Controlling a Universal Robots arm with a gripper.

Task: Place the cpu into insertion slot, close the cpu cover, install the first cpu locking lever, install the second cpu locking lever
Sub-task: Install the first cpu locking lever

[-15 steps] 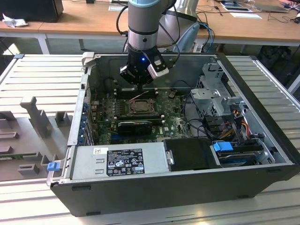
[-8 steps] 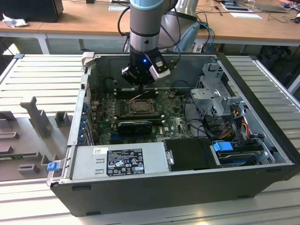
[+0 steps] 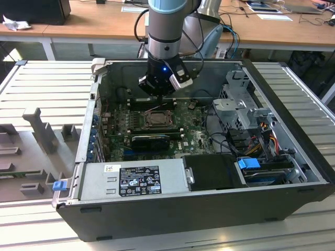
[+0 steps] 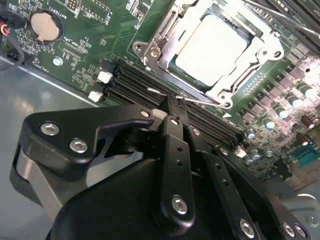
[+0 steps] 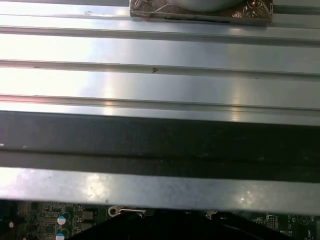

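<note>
Arm: you see it coming down from above into the open computer case, which lies on its side on a ribbed metal desk.
Hand: in the exterior view your hand hangs over the far part of the circuit board, just behind the socket. In the second wrist view the hand is seen from behind its black linkage, its tips close above the row of long black memory slots beside the socket.
Hand state: the two fingers are drawn together with no gap visible; a thin silvery wire lever lies right at the tips, but you cannot tell whether it is clamped between them.
Chip: the cpu sits flat in the insertion slot, its silver-grey top facing up.
Cover: the cpu cover lies down around the chip, its window framing the metal top.
Socket location: near the middle of the board, toward the far wall of the case.
Other items: a grey power supply runs along the near edge of the case; a round coin battery sits on the board well apart from the socket.
First wrist view: ribbed metal surface and a dark wall of the case.
</note>
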